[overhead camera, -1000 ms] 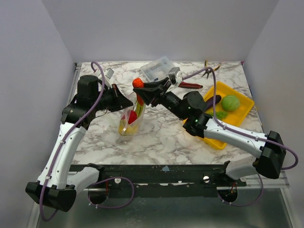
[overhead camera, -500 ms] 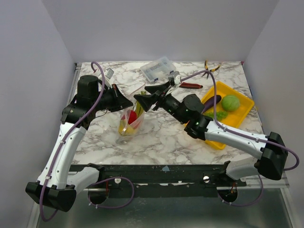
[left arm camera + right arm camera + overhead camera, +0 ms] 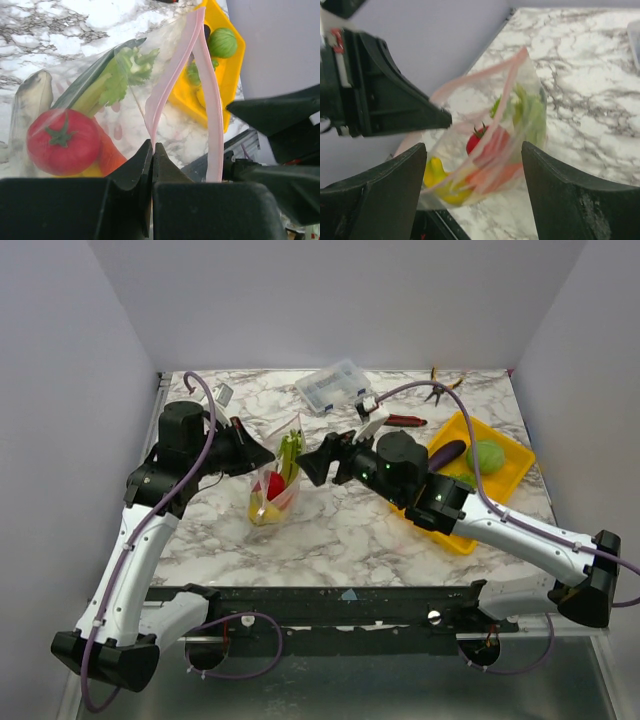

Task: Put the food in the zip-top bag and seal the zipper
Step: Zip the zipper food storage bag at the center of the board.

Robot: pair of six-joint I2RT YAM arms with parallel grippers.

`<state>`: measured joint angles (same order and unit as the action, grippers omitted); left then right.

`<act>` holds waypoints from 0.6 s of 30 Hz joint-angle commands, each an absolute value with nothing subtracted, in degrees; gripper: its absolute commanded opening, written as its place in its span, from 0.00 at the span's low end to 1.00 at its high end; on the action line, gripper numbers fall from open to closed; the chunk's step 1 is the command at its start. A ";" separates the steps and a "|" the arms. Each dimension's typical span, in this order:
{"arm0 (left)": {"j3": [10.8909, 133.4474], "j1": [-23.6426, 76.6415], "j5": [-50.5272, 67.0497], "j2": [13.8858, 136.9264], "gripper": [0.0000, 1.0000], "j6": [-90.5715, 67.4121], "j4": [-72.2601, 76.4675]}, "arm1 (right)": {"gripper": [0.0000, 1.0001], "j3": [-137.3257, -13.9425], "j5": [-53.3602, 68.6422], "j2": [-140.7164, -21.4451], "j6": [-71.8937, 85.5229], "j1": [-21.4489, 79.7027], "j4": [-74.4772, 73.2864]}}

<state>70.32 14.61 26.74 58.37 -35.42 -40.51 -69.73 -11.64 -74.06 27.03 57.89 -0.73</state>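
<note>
The left hand (image 3: 152, 150) is pinched tight on the pink zipper (image 3: 172, 75) of the bag (image 3: 270, 498). It holds the bag up, mouth open, at the left middle of the tabletop (image 3: 340, 530). The tomato (image 3: 62, 141) and celery (image 3: 107, 85) sit inside. The right hand (image 3: 310, 468) is spread wide beside the bag, holding nothing. The green ball (image 3: 486, 456) and eggplant (image 3: 447, 453) lie in the yellow tray (image 3: 512, 476).

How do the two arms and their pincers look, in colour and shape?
The left arm and the right arm have white shells, black joints and black bases. A purple cable runs along each. The left pincer and the right pincer are black and wedge-shaped.
</note>
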 commanded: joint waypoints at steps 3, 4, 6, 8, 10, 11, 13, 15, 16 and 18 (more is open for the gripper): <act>68.90 14.41 17.71 54.08 0.00 -38.62 -40.87 | 0.80 -64.83 -22.24 -71.09 29.73 67.03 -6.95; 68.57 14.42 15.88 53.40 0.00 -39.35 -40.78 | 0.80 -64.71 -23.56 -71.48 29.19 69.06 -6.51; 68.04 14.41 12.54 52.11 0.00 -40.65 -41.06 | 0.80 -64.60 -26.14 -72.55 27.26 72.96 -4.62; 67.94 14.32 9.97 51.22 0.00 -41.72 -41.75 | 0.81 -64.54 -29.36 -73.89 24.43 77.47 -1.66; 67.90 14.28 7.88 50.45 0.00 -42.80 -42.64 | 0.81 -64.58 -32.73 -75.39 22.00 81.32 2.10; 67.81 14.33 7.04 50.18 0.00 -43.22 -42.88 | 0.81 -64.56 -34.15 -76.23 20.54 82.79 3.58; 67.63 14.33 6.30 49.46 0.00 -43.78 -43.11 | 0.81 -64.68 -37.23 -77.70 18.57 85.33 6.62; 67.36 14.33 5.83 48.91 0.00 -44.55 -43.23 | 0.80 -65.56 -40.10 -79.58 18.40 86.17 8.63; 67.10 14.33 5.57 48.70 0.00 -44.99 -43.24 | 0.80 -66.34 -40.70 -80.73 18.62 86.14 8.55; 66.90 14.33 5.02 48.38 0.00 -45.68 -43.59 | 0.80 -67.96 -39.88 -82.60 17.18 86.24 8.80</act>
